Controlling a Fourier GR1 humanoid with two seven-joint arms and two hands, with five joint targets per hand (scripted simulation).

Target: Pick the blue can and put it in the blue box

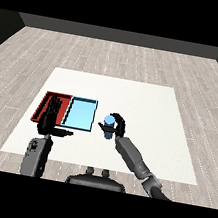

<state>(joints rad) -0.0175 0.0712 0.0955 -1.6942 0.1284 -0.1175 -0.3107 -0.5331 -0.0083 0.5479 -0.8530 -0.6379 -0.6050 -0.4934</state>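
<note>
The blue can [109, 126] stands upright just right of the light blue tray [81, 113], and my right hand [118, 126] is curled round it. Whether the can rests on the white table [145, 117] or is slightly lifted I cannot tell. The light blue tray lies beside the red tray [46, 101] at the table's left. My left hand [50, 116] hovers over the red tray with its fingers straight and its thumb pointing right, holding nothing.
The two trays sit side by side near the table's left front part. White table surface stretches to the right and behind the can. Grey wooden floor surrounds the table.
</note>
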